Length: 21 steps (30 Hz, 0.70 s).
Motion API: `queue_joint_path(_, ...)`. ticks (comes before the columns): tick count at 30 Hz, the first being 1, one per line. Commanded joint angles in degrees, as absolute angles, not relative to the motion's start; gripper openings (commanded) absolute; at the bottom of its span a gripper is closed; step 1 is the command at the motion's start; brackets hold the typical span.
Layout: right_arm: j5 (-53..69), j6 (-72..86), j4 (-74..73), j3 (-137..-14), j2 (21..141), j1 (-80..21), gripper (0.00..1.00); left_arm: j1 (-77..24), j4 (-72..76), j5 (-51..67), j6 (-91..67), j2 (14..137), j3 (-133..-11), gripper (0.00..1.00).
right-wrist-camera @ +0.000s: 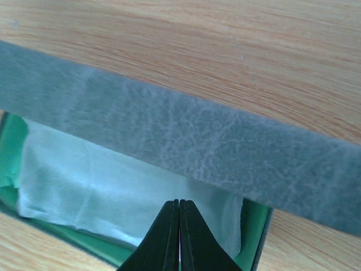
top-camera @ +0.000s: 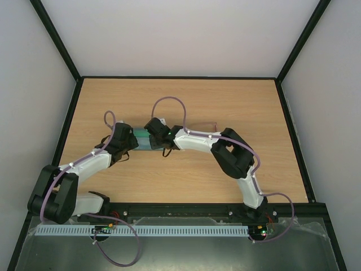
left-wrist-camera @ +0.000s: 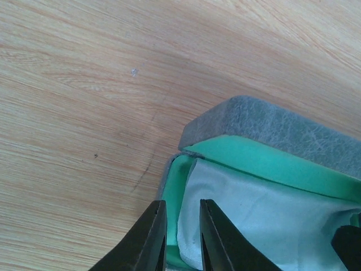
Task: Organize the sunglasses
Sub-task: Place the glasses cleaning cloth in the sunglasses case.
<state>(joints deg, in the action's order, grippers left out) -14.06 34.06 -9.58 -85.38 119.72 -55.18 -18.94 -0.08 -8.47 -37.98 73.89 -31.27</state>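
At the case's (left-wrist-camera: 271, 121) left end, the left gripper (left-wrist-camera: 182, 204) is slightly open, empty. Inside the case lies the cloth (right-wrist-camera: 84, 175), with the lid (right-wrist-camera: 197, 141) half raised. Over the cloth, the right gripper (right-wrist-camera: 179, 202) is pressed closed, empty. Right of the case, the sunglasses (top-camera: 206, 125) show faintly on the table (top-camera: 169, 101); packing them likely remains.

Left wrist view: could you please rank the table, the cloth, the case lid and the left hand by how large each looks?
1. table
2. cloth
3. case lid
4. left hand, though nearness to the camera enlarges it.
Cloth and case lid are cropped, so their order holds only as seen.
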Motion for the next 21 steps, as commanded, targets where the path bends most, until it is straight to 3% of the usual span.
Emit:
queue_joint_path(1,-16.48,35.69,-12.92,-86.33,122.44,-55.63,0.03,-18.57,-0.33,-7.7,-38.2,73.16,-30.17,0.19)
queue_joint_path(4,-17.85,36.07,-13.17,-86.09,123.17,-55.57,0.11,-18.61,-0.01,-7.4,-38.18,73.13,-29.94,0.19)
queue_joint_path(13,-18.13,35.6,-12.74,-85.69,121.91,-55.71,0.17,-18.59,-0.15,-7.19,-38.1,72.98,-29.84,0.19)
queue_joint_path(21,-21.91,33.45,-11.87,-75.3,106.94,-55.76,0.32,-18.56,-2.51,-7.8,-37.97,70.21,-30.24,0.19)
